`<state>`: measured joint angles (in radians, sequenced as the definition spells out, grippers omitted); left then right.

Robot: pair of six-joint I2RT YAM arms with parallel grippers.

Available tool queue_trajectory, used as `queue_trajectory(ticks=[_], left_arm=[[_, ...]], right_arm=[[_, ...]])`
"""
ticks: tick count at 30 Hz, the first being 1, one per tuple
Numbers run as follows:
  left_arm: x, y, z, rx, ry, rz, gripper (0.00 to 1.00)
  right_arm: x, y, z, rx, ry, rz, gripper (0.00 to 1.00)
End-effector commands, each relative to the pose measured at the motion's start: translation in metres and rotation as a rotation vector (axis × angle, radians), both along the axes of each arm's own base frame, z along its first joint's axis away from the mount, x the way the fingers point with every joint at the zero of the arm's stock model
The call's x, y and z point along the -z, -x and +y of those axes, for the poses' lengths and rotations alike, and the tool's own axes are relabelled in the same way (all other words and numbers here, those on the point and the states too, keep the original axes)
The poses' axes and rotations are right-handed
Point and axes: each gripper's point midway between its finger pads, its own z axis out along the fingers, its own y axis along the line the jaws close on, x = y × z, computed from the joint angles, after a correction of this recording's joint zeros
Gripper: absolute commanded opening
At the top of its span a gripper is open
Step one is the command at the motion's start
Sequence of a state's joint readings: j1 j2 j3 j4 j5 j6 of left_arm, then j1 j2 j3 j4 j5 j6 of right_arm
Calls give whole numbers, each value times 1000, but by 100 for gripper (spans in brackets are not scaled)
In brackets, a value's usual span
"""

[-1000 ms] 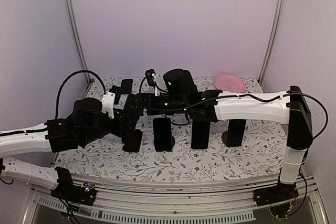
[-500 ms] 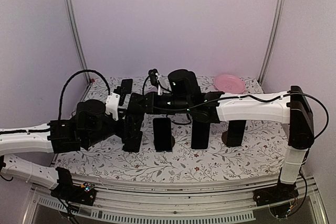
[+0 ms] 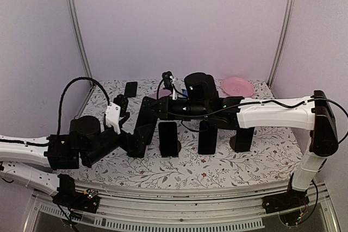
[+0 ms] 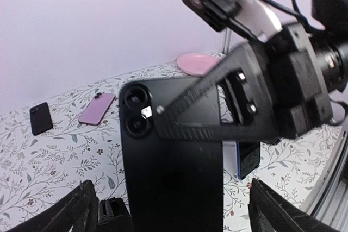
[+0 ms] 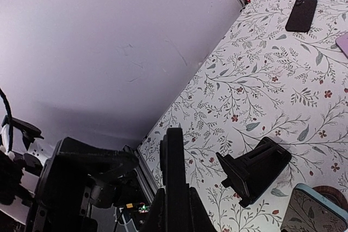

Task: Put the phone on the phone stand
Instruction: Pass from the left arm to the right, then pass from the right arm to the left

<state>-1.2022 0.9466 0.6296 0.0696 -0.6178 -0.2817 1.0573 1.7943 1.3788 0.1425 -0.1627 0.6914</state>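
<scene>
Clamping black phone (image 4: 168, 177), right hand (image 3: 156, 110), left hand (image 4: 179, 207) spread, phone stand (image 5: 255, 172) nearby

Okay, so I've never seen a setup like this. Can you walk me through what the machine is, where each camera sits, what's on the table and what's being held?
These are two robot arms bolted at the near edge of a table covered in a flowery cloth. One picture looks down from above and behind the arms. The other two come from small cameras on each wrist.

The right fingers are shut on a black phone, held up off the table. The left fingers stand open, one on each side of it in that wrist's view, gripping nothing.

On the table there is an empty phone stand, other stands that seem to carry phones, a loose black phone and a pink phone lying flat, and a pink plate at the back.
</scene>
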Motion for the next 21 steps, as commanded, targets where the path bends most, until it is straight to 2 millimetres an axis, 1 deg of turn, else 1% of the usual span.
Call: queue_trajectory(ticks=[1, 5, 7, 8, 10, 14, 19, 20, 21], left_arm=[[-20, 22, -3, -18, -49, -194, 95], [-27, 36, -10, -53, -128, -308, 95], [-30, 39, -12, -80, -172, -364, 94], [-35, 40, -12, -100, -195, -405, 94], [-39, 42, -16, -119, -237, -466, 94], [-50, 42, -18, -184, -309, -594, 94], [-67, 45, -15, -291, -409, -756, 94], [-68, 46, -17, -311, -450, -786, 93], [-66, 46, -23, -316, -505, -808, 93]], right_arm=[[-78, 9, -18, 51, -162, -101, 2], [-95, 6, -39, 154, -197, -99, 2], [-102, 3, -50, 207, -220, -81, 2], [-104, 3, -55, 226, -228, -74, 2], [-108, 2, -62, 264, -246, -39, 2], [-110, 2, -73, 329, -260, 43, 2], [-117, 2, -91, 413, -285, 112, 2], [-118, 3, -94, 423, -288, 118, 2], [-119, 3, -96, 432, -295, 129, 2]])
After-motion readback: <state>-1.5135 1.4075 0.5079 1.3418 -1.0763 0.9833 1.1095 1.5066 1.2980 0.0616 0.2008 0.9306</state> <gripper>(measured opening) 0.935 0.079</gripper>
